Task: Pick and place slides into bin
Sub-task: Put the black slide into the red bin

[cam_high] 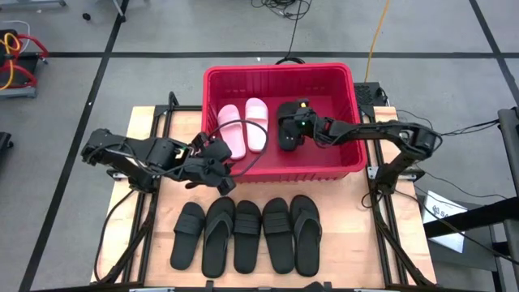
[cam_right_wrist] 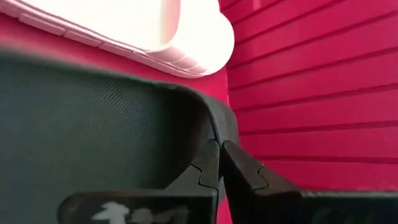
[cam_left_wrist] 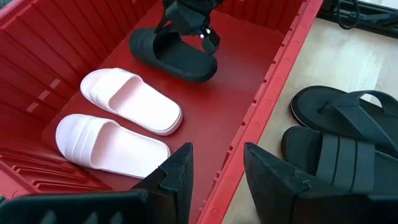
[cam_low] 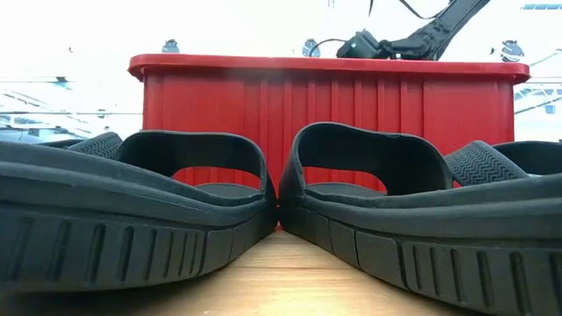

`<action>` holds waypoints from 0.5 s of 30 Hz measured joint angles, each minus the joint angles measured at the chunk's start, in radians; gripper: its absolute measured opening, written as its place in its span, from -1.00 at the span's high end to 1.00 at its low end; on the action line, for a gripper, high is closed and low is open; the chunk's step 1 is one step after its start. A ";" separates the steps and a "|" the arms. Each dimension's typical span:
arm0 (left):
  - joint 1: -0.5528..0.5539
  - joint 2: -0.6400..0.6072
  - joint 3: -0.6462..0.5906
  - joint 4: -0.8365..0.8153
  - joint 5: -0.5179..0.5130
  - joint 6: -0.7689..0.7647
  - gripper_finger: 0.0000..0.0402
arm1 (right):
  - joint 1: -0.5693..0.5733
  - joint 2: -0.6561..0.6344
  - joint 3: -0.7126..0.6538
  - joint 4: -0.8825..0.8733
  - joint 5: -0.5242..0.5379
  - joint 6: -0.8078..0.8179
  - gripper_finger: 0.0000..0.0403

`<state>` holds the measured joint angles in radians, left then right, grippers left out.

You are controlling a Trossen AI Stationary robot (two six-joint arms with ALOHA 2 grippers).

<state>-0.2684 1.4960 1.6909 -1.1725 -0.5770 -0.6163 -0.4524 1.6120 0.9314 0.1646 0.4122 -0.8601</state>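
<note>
Red bin sits top-centre of the high view on the wooden table, long side across the frame. Inside it, left half: two pale pink slides lying side by side, soles down. Right of them, still inside the bin, a black slide — right gripper is on it. In the right wrist view the dark fingers are pinched together on the black slide's strap edge, so clenched on that slide; a pink slide and the red ribbed wall fill the rest of that view. Left wrist view shows the same black slide held just above the bin floor with the right gripper over its strap.

Left gripper hovers at the bin's front-left corner, just over the rim, left-centre of the high view. Its fingers stand apart with nothing between them — released.

Row of five black slides lies on the table at lower centre of the high view, in front of the bin, touching or nearly touching each other. Mix of wide-strap and thong-style. Low view: two wide-strap black ones fill the foreground, toes meeting at centre, red bin wall behind them.
</note>
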 joint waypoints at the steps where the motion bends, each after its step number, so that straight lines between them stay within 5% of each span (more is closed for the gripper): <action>1: 0.002 0.000 0.000 0.000 -0.001 -0.001 0.32 | -0.001 0.010 0.000 0.017 0.000 0.000 1.00; 15: 0.041 0.000 0.000 -0.004 0.000 0.009 0.32 | -0.007 0.128 0.002 0.115 -0.021 -0.040 1.00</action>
<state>-0.2278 1.4960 1.6909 -1.1765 -0.5766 -0.6075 -0.4595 1.7402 0.9329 0.2793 0.3916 -0.8996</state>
